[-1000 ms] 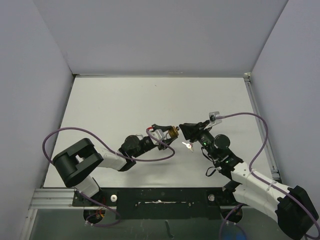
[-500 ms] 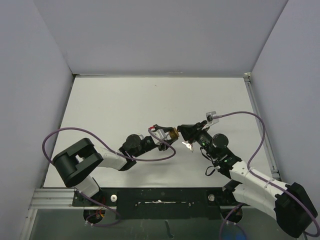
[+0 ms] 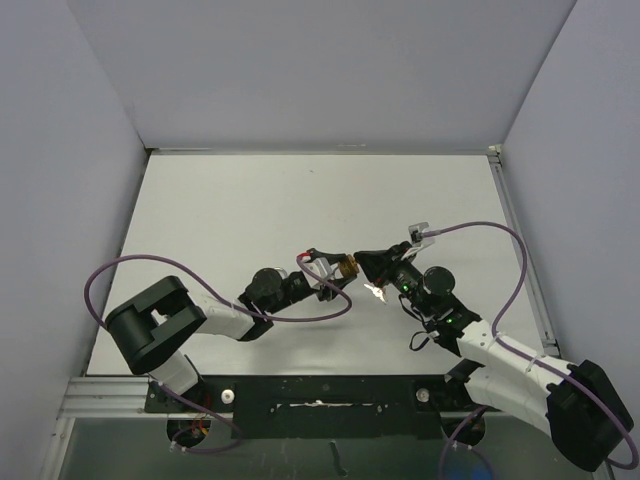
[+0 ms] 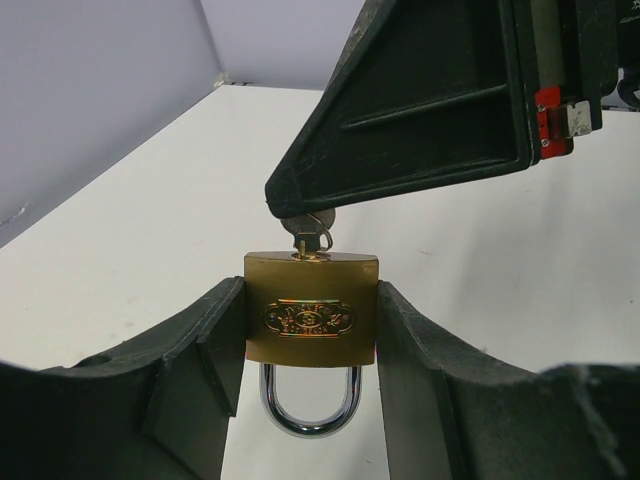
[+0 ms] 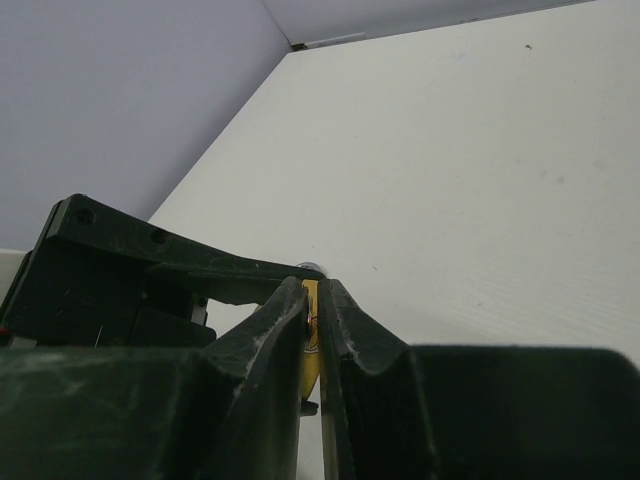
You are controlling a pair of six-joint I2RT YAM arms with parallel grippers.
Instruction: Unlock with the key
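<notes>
Clamping the brass padlock point(image 4: 311, 322) by its sides near the middle of the table point(image 3: 230, 200), the left gripper point(image 3: 326, 272) turns its keyed end toward the right gripper point(image 5: 312, 298). That gripper pinches the key point(image 4: 308, 232), which is seated along the padlock's long axis; a twist looks next.

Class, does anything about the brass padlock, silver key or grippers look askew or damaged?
Nothing stands out. The brass padlock sits squarely in the left gripper, steel shackle closed; the right gripper holds the silver key at its keyhole.
</notes>
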